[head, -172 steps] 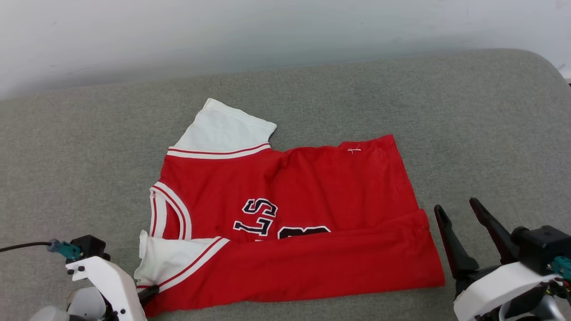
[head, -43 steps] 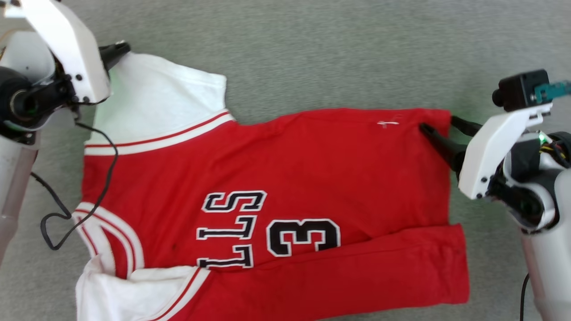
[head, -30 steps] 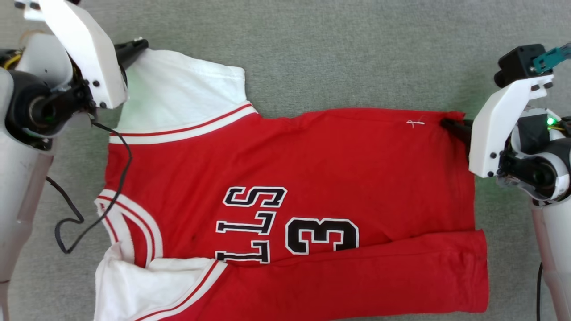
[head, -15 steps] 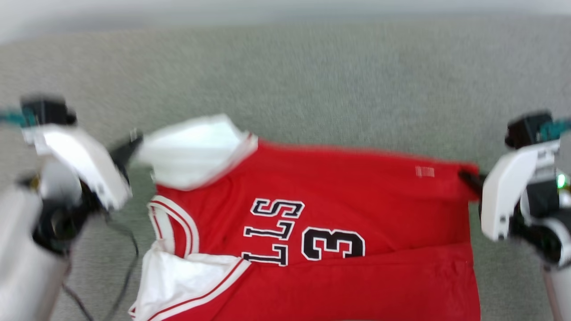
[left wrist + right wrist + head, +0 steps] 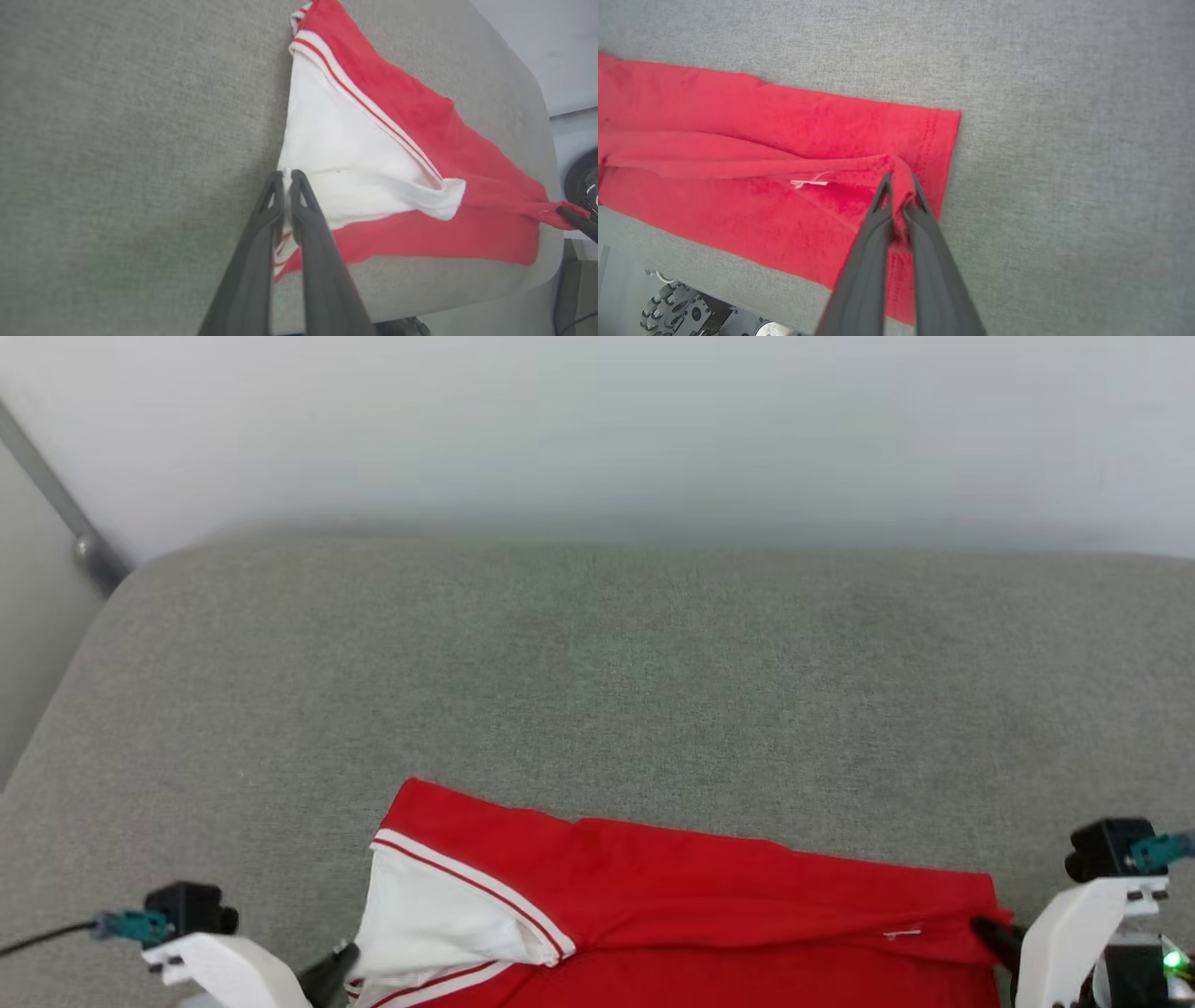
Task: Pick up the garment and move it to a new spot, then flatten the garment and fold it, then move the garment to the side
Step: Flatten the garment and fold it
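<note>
Currently the garment (image 5: 709, 887), a red jersey, lies along the near edge of the grey padded surface (image 5: 597, 691), with one long fold of red cloth drawn over itself. The left gripper (image 5: 286, 178) is pinched tight on the edge of the white sleeve (image 5: 355, 186), its fingers pressed together. The right gripper (image 5: 900, 182) is clamped on a bunched ridge of red cloth at the hem corner, near a small white thread (image 5: 809, 183).
</note>
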Controlling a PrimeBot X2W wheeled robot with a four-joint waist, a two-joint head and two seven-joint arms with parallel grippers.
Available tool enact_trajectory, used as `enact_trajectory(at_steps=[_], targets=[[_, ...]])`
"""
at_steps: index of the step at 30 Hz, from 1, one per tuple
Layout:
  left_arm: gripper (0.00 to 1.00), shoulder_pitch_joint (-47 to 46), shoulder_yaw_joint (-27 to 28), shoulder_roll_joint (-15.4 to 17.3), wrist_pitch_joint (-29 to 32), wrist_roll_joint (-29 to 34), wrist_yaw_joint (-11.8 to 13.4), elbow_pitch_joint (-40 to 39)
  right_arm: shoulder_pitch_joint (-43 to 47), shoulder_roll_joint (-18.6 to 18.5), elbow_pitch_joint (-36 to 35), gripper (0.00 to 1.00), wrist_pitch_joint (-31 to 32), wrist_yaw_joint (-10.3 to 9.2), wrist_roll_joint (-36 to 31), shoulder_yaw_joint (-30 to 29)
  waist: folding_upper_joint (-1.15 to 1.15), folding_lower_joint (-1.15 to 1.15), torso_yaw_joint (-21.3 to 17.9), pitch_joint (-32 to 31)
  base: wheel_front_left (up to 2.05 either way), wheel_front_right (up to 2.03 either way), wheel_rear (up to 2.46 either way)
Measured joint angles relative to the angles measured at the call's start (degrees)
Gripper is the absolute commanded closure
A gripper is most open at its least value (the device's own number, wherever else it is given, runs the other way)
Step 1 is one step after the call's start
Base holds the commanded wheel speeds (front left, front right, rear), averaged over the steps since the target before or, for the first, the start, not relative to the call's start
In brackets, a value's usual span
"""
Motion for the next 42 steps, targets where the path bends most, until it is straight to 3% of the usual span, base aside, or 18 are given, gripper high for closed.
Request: enact_trajectory(at_steps=[1, 2, 11, 17, 23, 28, 33, 41, 42], targets=[[0.09, 0.97, -0.37, -0.47, -0.18, 0.01, 0.21, -0.24, 0.79, 0.35, 0.31, 0.0, -0.68, 0.0, -0.16, -0.29, 0.0, 0.0, -0.1, -0.09, 0.0, 0.0, 0.0], [0.0, 1.64, -0.76, -0.74, -0.86, 0.45, 0.46, -0.3, 1.58, 0.69, 0.54, 0.0, -1.51, 0.0, -0.21, -0.49, 0.0, 0.0, -0.26, -0.17, 0.0, 0.0, 0.0], [0.0, 3.88, -0.56, -2.38, -10.23, 5.71, 0.62, -1.33, 7.77, 2.71, -1.29, 0.0, -8.95, 0.0, -0.18, -0.52, 0.0, 0.01, -1.69, -0.73, 0.0, 0.0, 0.0], [0.0, 3.79, 2.24, -4.38, -21.41, 10.82, 2.36, -5.84, 9.15, 3.18, -8.91, 0.0, -11.17, 0.0, -2.49, -4.05, 0.0, 0.02, -2.8, -2.65, 0.0, 0.0, 0.0], [0.0, 2.19, 1.85, -5.44, -29.06, 17.94, 4.25, -8.1, 8.15, 3.34, -10.67, 0.0, -3.85, 0.0, -3.2, -7.51, 0.0, 0.02, -2.67, -3.73, 0.0, 0.0, 0.0], [0.0, -0.31, -0.16, -5.71, -32.43, 25.3, 5.53, -9.29, 6.23, 1.82, -8.16, 0.0, 4.14, 0.0, -2.78, -8.87, 0.0, 0.02, -0.92, -3.51, 0.0, 0.0, 0.0], [0.0, -2.98, -1.9, -6.95, -33.43, 29.1, 5.42, -10.58, 3.87, 1.58, -4.97, 0.0, 8.44, 0.0, -2.87, -8.66, 0.0, 0.02, 1.34, -1.68, 0.0, 0.0, 0.0], [0.0, -6.14, -2.7, -9.32, -34.2, 31.14, 3.44, -11.04, -0.98, 3.19, 4.13, 0.0, 9.62, -0.01, -2.54, -5.22, 0.0, 0.03, 4.85, 4.19, 0.0, 0.0, 0.0], [0.0, -6.13, -2.68, -9.31, -34.2, 31.38, 3.42, -10.94, -1.21, 3.09, 4.76, 0.52, 9.89, 0.0, -2.15, -5.06, 0.0, 0.03, 4.99, 4.44, 0.0, 0.0, 0.0]])
